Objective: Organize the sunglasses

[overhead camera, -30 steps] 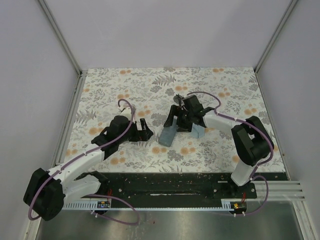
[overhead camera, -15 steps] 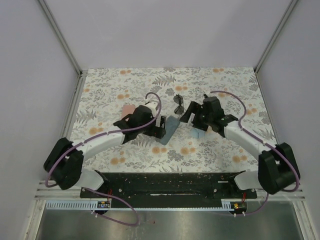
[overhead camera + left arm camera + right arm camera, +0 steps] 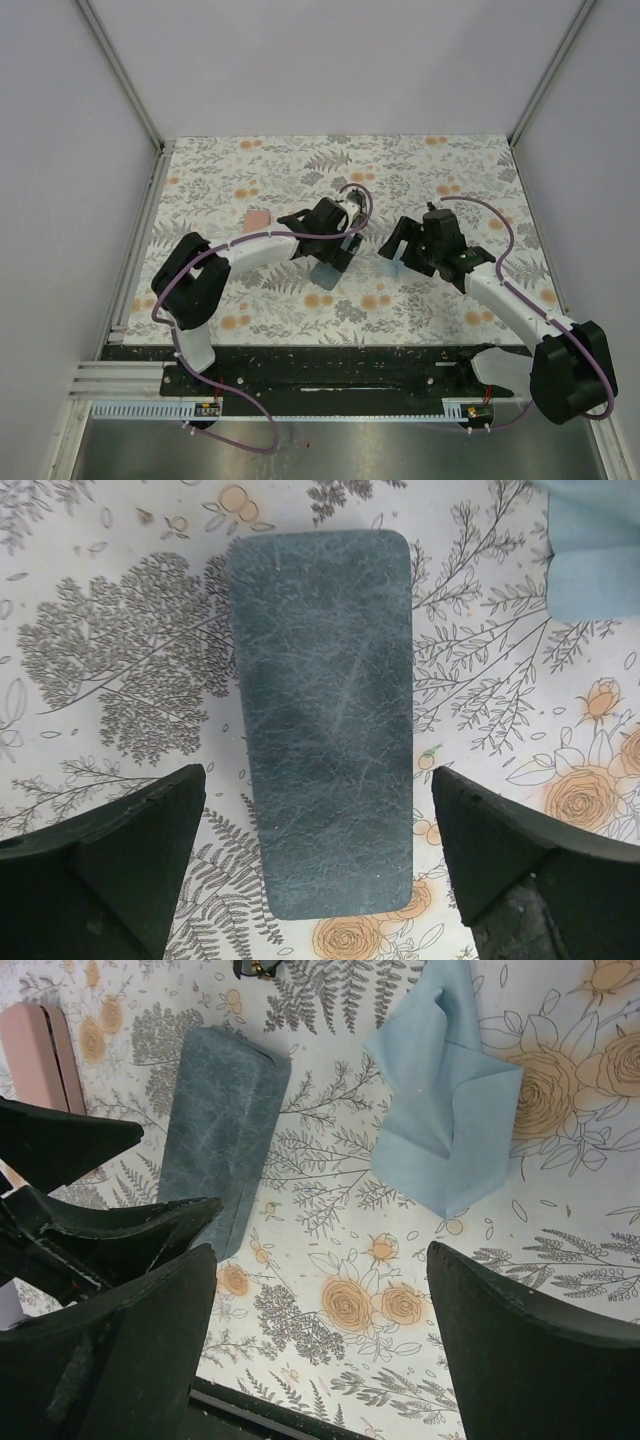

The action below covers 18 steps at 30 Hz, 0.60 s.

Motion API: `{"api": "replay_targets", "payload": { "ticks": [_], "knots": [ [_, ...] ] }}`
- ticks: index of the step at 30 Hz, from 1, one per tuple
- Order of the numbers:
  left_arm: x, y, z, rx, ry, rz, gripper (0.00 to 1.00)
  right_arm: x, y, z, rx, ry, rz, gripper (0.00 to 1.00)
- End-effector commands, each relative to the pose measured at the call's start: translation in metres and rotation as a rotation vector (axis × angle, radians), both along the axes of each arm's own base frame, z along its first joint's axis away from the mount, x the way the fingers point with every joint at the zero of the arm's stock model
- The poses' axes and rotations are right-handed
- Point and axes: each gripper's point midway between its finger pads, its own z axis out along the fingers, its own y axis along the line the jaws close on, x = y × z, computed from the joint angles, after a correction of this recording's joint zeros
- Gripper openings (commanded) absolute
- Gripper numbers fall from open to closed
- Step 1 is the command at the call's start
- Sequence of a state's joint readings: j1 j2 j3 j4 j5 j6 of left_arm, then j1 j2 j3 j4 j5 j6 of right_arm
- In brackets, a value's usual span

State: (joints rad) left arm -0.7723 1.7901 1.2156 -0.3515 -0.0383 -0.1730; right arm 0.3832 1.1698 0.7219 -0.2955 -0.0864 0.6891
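Pink case (image 3: 42,1055) outside left wrist view

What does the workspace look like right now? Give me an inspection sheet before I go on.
Surface: floral table, flat.
Job's things: dark sunglasses, only an edge shows at the top of the right wrist view; white pair not seen.
Clutter: grey-blue case lying flat; pink case to its left; blue cloth, folded, to its right.
Grippers: left gripper open, over the grey-blue case, not closed on it; right gripper open, holding nothing, near the cloth.
Cables: purple cable loops above each wrist.
Surroundings: white walls; nothing else seen.
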Motion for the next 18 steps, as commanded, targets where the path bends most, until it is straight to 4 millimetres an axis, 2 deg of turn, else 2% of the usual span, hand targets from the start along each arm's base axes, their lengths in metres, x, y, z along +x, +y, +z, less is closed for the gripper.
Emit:
{"api": "replay_targets", "payload": {
  "ticks": [1,6,12,14,18],
  "knots": [
    [0.009,-0.015,0.007,0.020,-0.031,-0.029,0.99,-0.001,-0.008,-0.005,-0.030,-0.003,-0.013,0.93],
    [0.010,-0.023,-0.003,0.038,-0.012,-0.035,0.98,-0.002,-0.007,-0.010,-0.024,0.006,-0.008,0.92],
    [0.014,-0.020,-0.013,0.086,-0.004,-0.007,0.84,-0.001,-0.006,-0.013,-0.025,0.014,-0.002,0.91],
    [0.015,-0.018,-0.015,0.101,-0.004,0.004,0.76,-0.001,-0.006,-0.015,-0.022,0.018,-0.003,0.91],
    [0.017,-0.016,-0.013,0.100,-0.010,0.024,0.45,-0.001,-0.004,-0.015,-0.014,0.017,0.005,0.88]
  ]
}}
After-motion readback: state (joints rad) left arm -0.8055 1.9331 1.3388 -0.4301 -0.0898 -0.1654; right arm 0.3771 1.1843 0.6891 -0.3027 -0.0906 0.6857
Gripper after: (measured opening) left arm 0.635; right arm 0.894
